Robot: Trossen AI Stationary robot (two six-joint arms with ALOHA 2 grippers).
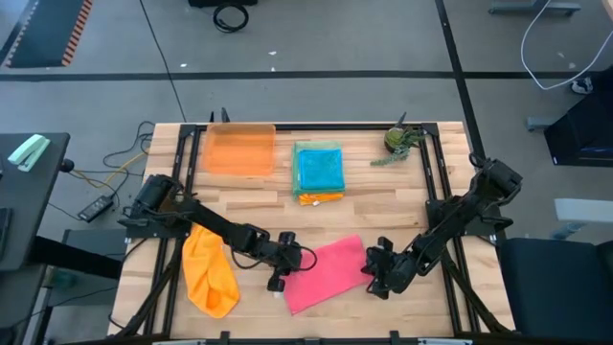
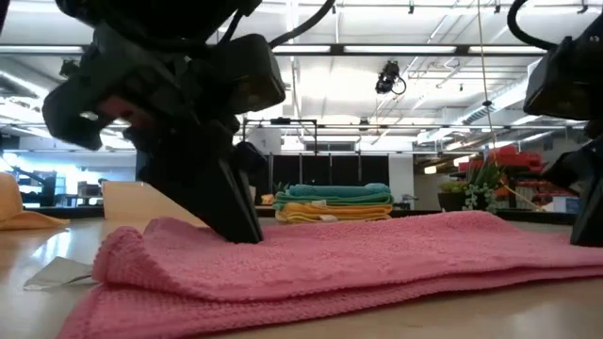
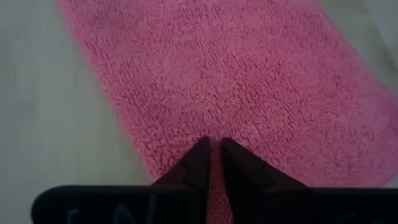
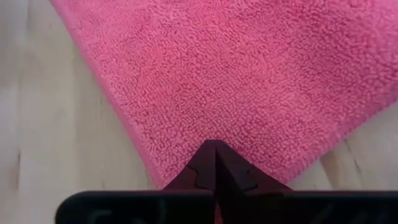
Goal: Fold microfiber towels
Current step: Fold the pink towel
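A pink microfiber towel (image 1: 326, 275) lies on the wooden table near its front edge, folded over at its left end (image 2: 141, 254), where a white tag (image 2: 57, 273) sticks out. My left gripper (image 1: 282, 279) is closing on that left end, and my right gripper (image 1: 374, 280) is shut on the right end. A crumpled orange towel (image 1: 211, 273) lies to the left under my left arm. A stack of folded towels (image 1: 319, 172), teal-blue on top with yellow and orange below, rests at the far middle. My left gripper is closing its two fingers on the pink towel's left edge (image 3: 214, 163), a strip of pink showing in the narrow gap. The fingers (image 2: 236, 212) slant down from above. The towel lies flat on the table. My right gripper pinches the pink towel's right edge (image 4: 186, 163) between its two fingers, close to a corner. The fingers slant down onto it. The towel lies flat on the table; one layer or several, I cannot tell.
A translucent orange tray (image 1: 239, 149) stands at the far left beside the towel stack. A small potted plant (image 1: 400, 142) stands at the far right. Bare wood lies between the pink towel and the stack.
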